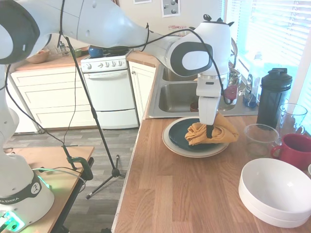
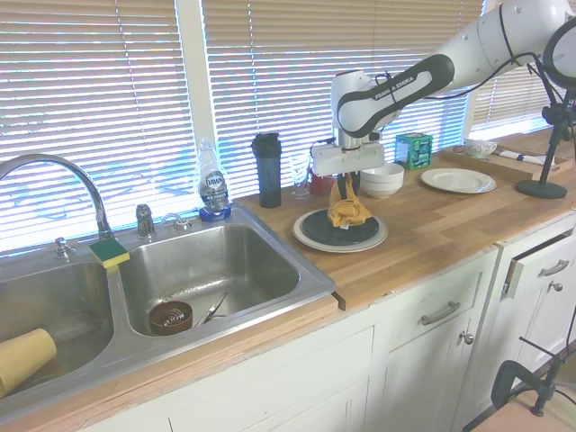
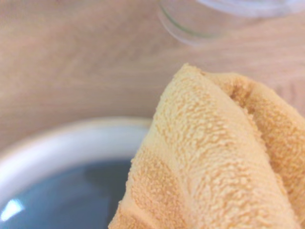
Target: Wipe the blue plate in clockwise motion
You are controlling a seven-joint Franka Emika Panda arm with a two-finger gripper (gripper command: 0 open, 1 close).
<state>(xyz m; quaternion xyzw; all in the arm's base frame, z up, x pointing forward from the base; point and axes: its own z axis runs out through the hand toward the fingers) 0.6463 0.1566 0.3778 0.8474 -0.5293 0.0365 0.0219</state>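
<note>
Countertop scene, first exterior view: the blue plate (image 1: 181, 133), round, dark teal and glossy with a shallow rim, lies flat and nested on a larger cream plate (image 1: 171, 143) on the wooden counter (image 1: 184, 194), just in front of the steel sink (image 1: 172, 97). Being circular, it has no long axis and points no particular way. The gripper (image 1: 210, 131) descends vertically over the plate's far-right part, its dark fingers closed on a bunched mustard-yellow cloth (image 1: 214, 134), whose folds spread over the teal surface and reach over the cream rim on that side. A clear glass cup (image 1: 260, 138), a red mug (image 1: 297, 150), a black shaker bottle (image 1: 272, 97) and a white bowl (image 1: 274, 191) stand to the right, apart from the plates. Second exterior view: the blue plate (image 2: 328, 232) shows as a dark flattened ellipse inside the cream plate (image 2: 310, 241), near the right-hand corner of the sink (image 2: 207, 270); the cloth (image 2: 346, 211) hangs from the gripper (image 2: 346, 200) in a narrow bundle whose lower end touches the plate's middle. A dish-soap bottle (image 2: 212, 184) stands behind the sink and a second pale plate (image 2: 457, 180) lies further along the counter. Wrist view: the cloth (image 3: 214, 162) fills the foreground with looped terry texture; beside it appear a glossy patch of the blue plate (image 3: 66, 195), the blurred cream plate rim (image 3: 62, 143), and the glass cup's base (image 3: 214, 19).
</note>
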